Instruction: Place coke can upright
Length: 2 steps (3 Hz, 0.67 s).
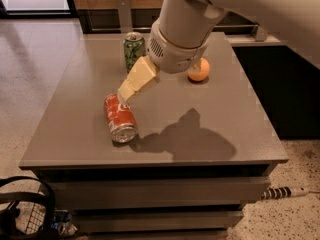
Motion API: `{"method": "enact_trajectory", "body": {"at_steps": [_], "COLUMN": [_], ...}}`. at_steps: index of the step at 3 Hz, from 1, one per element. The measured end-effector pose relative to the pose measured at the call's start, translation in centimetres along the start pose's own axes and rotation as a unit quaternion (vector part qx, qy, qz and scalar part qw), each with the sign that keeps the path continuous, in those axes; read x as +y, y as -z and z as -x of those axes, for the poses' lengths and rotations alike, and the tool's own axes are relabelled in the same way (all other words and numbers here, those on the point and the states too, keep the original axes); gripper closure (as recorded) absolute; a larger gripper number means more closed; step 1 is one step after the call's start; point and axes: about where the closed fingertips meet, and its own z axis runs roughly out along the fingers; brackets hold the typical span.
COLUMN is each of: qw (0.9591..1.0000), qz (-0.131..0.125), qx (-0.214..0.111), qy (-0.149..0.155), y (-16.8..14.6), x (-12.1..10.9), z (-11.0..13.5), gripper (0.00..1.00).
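The coke can (pixel 119 118) is red with white script and lies on its side on the grey table (pixel 225 134), left of the middle, with its silver end facing the front edge. My gripper (pixel 124 95) is cream-coloured and hangs from the big white arm (pixel 182 29). It points down and left, and its tip is just above the far end of the coke can. I see nothing held in it.
A green soda can (pixel 133 50) stands upright at the back, behind the gripper. An orange (pixel 199 70) lies right of the arm. The arm's shadow falls on the table's front right. A black wire object (pixel 25 209) and a cable (pixel 287 191) lie on the floor.
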Motion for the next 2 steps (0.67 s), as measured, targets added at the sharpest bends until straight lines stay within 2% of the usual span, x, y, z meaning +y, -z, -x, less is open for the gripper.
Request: {"method": "enact_trajectory", "body": {"at_steps": [1, 2], "qw": [0.9994, 0.9988], "qz": [-0.003, -0.008], "qx": [-0.019, -0.019], "qy": [-0.028, -0.045], "y": [-0.9, -1.9], "x": [1.8, 3.2], "z": [0.6, 1.8], "gripper": [0.00, 0.00]}}
